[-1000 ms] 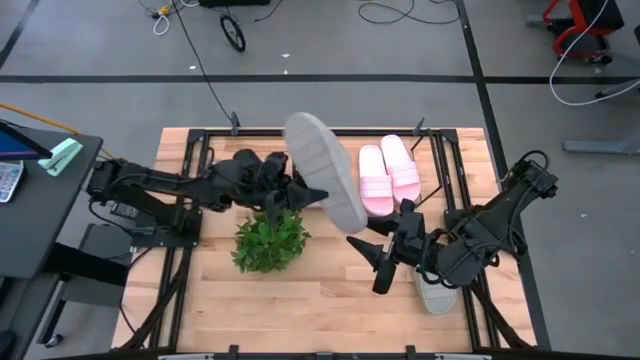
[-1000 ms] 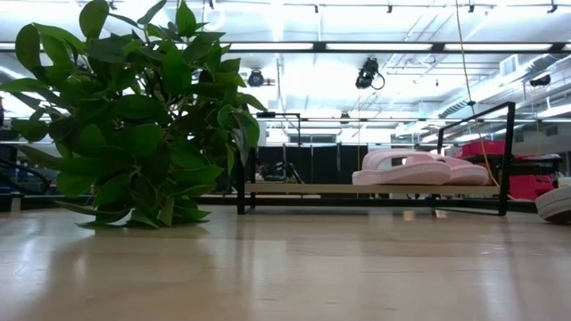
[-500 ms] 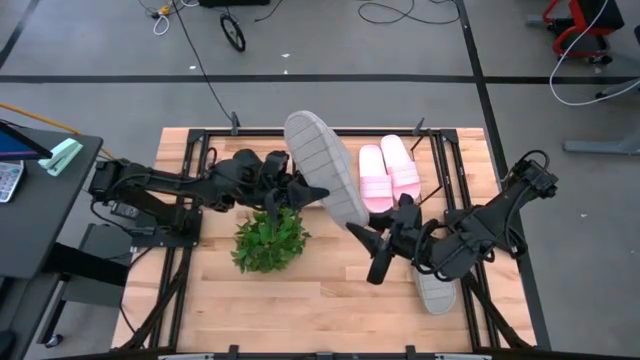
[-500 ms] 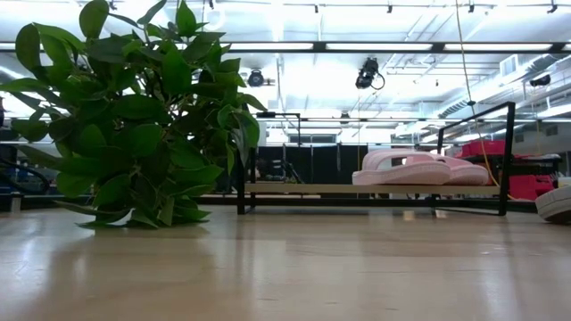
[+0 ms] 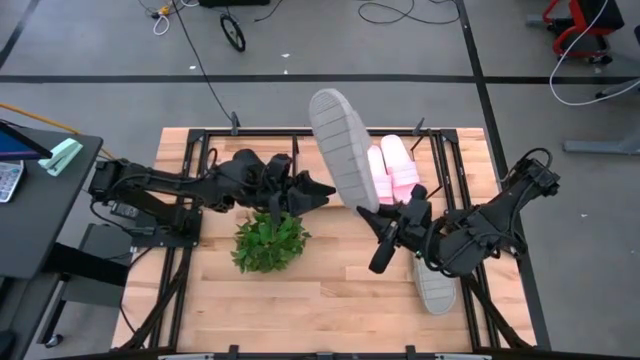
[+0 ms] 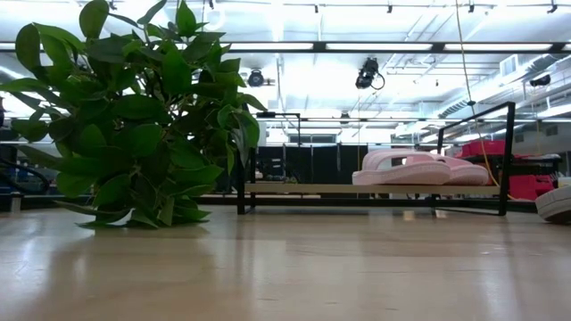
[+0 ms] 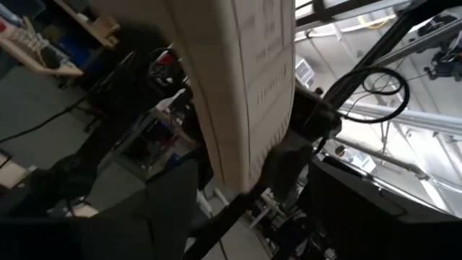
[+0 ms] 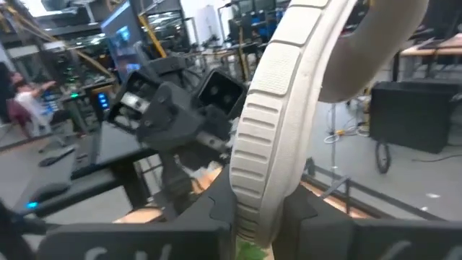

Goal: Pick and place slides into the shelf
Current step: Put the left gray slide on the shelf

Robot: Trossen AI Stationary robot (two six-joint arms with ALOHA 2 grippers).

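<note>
Half done by my read: the two pink slides (image 5: 392, 172) already sit side by side on the shelf (image 5: 300, 135), at its right end, with the left half of the board bare. The third, a grey slide (image 5: 341, 148), is up in the air, ribbed sole up, over the middle of the shelf, partly covering the pink pair from above. Right gripper (image 5: 382, 222) is pinching its near end, fingers pressed onto the edge of the sole in the right wrist view (image 8: 263, 180). Left gripper (image 5: 322, 189) is just beside that slide, at its left edge, fingers pointing at it; left wrist view shows the sole (image 7: 245, 79) close up, but I can't tell if those fingers are spread or gripping. Looks like a handover or a two-arm reposition, so this one is not yet placed. The fourth, the other grey slide (image 5: 435, 285), lies on the table (image 5: 330, 300) under the right arm, untouched. Left to do: seat the held slide on the board, then fetch the last one. Surface is a light wood tabletop in a black frame, with a leafy green plant (image 5: 270, 240) front-left of the shelf. Room: grey floor with cables (image 5: 395, 15), a desk (image 5: 40, 200) at left, ceiling strip lights (image 6: 393, 46) and equipment racks in the low view.
</note>
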